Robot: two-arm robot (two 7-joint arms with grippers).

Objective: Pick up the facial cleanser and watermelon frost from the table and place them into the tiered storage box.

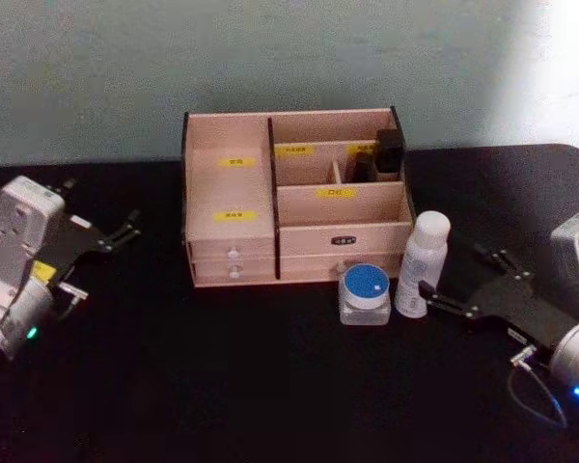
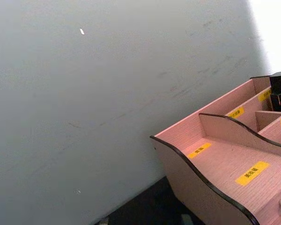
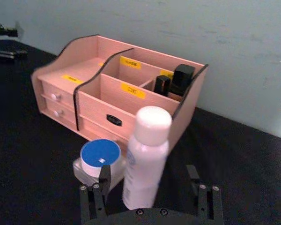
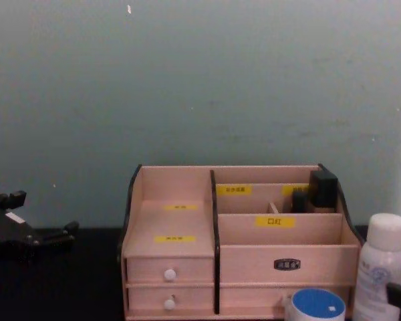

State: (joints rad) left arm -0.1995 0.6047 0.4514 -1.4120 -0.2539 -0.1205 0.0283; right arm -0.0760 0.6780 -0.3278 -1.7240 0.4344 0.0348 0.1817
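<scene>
Alpha Bot 2 lines up a pick. On the black table [image 1: 270,395], the tiered storage box [image 1: 376,207] stands at 12 o'clock, drawers facing the robot, compartments open on top. The right gripper [image 1: 452,272] reaches in from 4 o'clock w/ jaws spread wide. The facial cleanser [image 1: 423,260], judged to be the tall white capped bottle, stands upright btwn them, not yet pinched. It sits on the table just off the box's front corner, at the box's 5 o'clock. The left gripper [image 1: 101,210] hangs idle at 9 o'clock, well apart from the box, jaws spread, holding nothing. Smallest item: the blue-lidded jar [image 1: 365,294], prob. the watermelon frost, just beside the bottle at its 8 o'clock, in front of the box. For a clean grasp, the right arm should centre the bottle btwn the jaws, close on the mid-body below the cap & keep the near jaw clear of the jar. The bottle is tall & narrow, so likely tippy: squeeze evenly, lift straight up, then carry toward 11 o'clock over the box wall.
</scene>
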